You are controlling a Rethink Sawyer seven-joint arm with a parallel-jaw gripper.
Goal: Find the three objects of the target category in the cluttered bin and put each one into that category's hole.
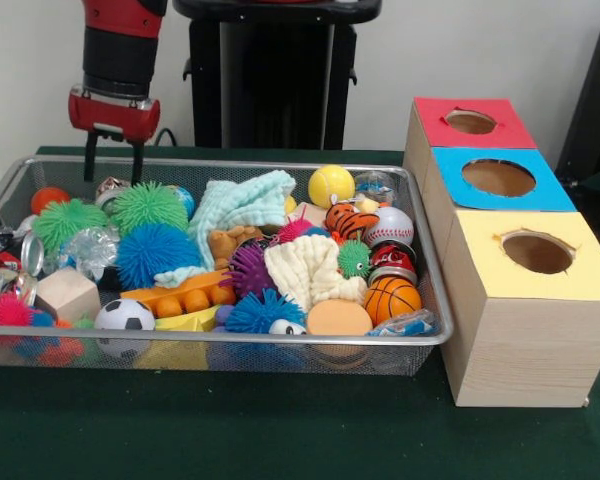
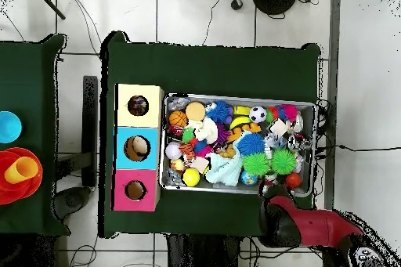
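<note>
While the wire bin point(image 1: 280, 340) sits on the green worktop point(image 1: 280, 430), you can see that it is packed full of toys. You cannot tell from the toys alone which kind is the one to hunt for.

At the bin's right end a basketball point(image 1: 391, 298) lies near the front rim. A baseball point(image 1: 390, 226) sits behind it, next to a tiger-striped ball point(image 1: 350, 220). A yellow ball point(image 1: 331, 185) rests by the back rim. A soccer ball point(image 1: 124, 316) sits at the front left, close to a wooden block point(image 1: 68, 293). A blue spiky ball point(image 1: 155, 252) and a green spiky ball point(image 1: 148, 205) fill the left part. A purple spiky ball point(image 1: 247, 270) lies in the middle, between a mint cloth point(image 1: 242, 202) and a cream cloth point(image 1: 305, 270).

Just to the right of the bin stands a long wooden box point(image 1: 525, 350). It has a red hole point(image 1: 470, 122) at the back, a blue hole point(image 1: 498, 178) in the middle and a yellow hole point(image 1: 537, 253) at the front.

Your gripper point(image 1: 113, 160) hangs at the bin's back left corner, right by the rim. Its two black fingers point(image 1: 137, 160) are apart and hold nothing. From above, the red arm point(image 2: 313, 225) sits just outside that corner of the bin.
</note>
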